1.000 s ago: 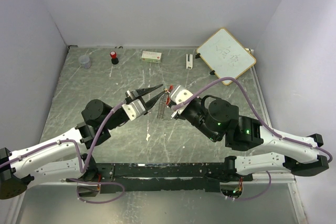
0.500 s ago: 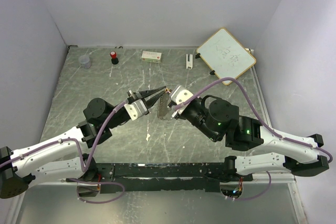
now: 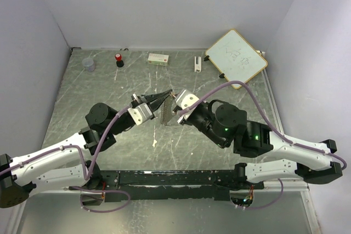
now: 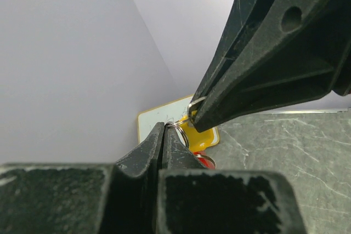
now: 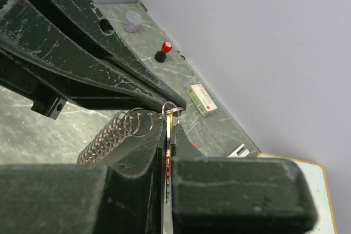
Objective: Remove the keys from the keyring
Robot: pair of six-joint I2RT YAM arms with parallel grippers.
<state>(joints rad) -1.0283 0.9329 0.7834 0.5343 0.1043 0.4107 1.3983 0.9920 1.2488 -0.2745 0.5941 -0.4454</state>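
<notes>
Over the middle of the table, lifted off the surface: pinching the keyring with the left gripper, fingers pressed fully together on the thin wire, and clamping the yellow key with the right gripper, fingers also tight together on it. Meeting tip to tip, almost touching. Only partly possible to see the red key, just below the yellow one in the left wrist view. Also carrying a coil chain, hanging from the keyring toward the near side; cannot tell if touching the table. Judged as the step of working the yellow key off the keyring, with no key free yet. Next probably calls for holding the keyring fixed and sliding the key along the wire to its split end, in small and slow motion, since very little wire to grip and easy to slip. Good open room on the near side and to the left and right of the grippers. Along the far edge, well apart from the work: a cup, a red-handled stamp, a box, and a whiteboard at the far right. Walls on three sides, not near the fingers.
</notes>
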